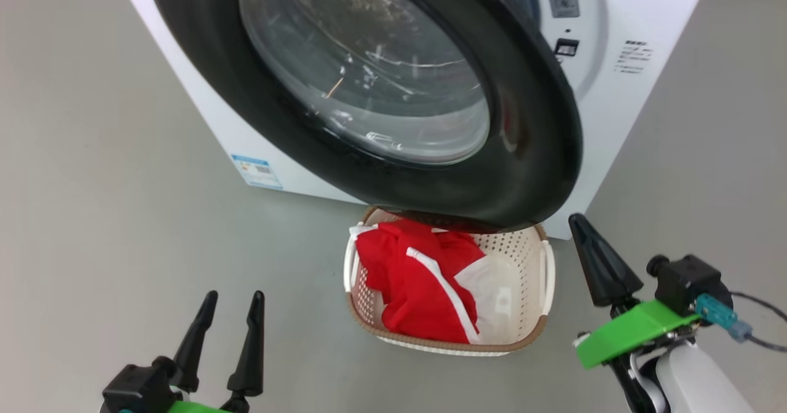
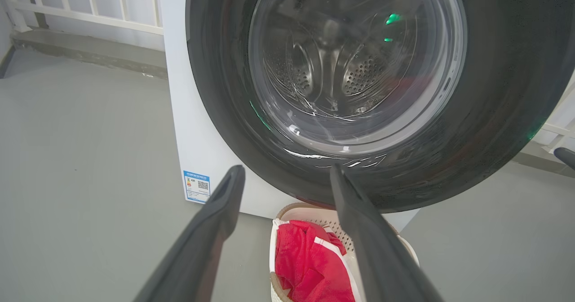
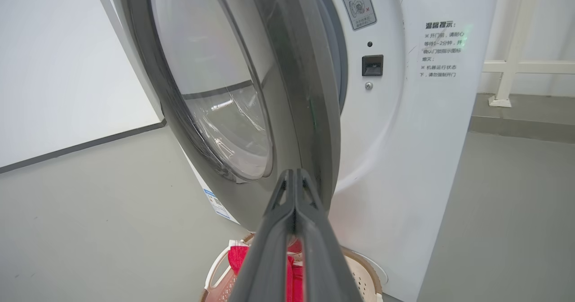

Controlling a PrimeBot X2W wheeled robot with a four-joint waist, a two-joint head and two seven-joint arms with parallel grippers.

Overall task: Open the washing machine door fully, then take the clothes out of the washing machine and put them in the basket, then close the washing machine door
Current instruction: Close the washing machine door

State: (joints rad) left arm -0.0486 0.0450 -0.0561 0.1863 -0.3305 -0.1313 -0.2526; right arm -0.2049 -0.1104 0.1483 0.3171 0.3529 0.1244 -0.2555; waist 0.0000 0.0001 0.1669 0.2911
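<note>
The washing machine (image 1: 621,112) stands white ahead of me. Its door (image 1: 529,124), a black rim around bulging glass, hangs partly swung out over the basket (image 1: 522,339). Red and white clothes (image 1: 418,284) lie in the cream basket on the floor. My left gripper (image 1: 235,299) is open and empty at the lower left, left of the basket. My right gripper (image 1: 577,219) is shut on nothing, right of the basket, just below the door's lower rim. The left wrist view has the open left gripper (image 2: 287,171) below the door (image 2: 494,113). From the right wrist, the shut right gripper (image 3: 294,172) points at the door's edge (image 3: 310,91).
Grey floor (image 1: 123,216) spreads left and right of the machine. A blue label (image 1: 258,170) marks the machine's lower corner. A white railing (image 2: 90,5) runs behind on one side, and a white post (image 3: 507,59) stands beyond the machine. The latch slot (image 3: 373,65) shows on the front panel.
</note>
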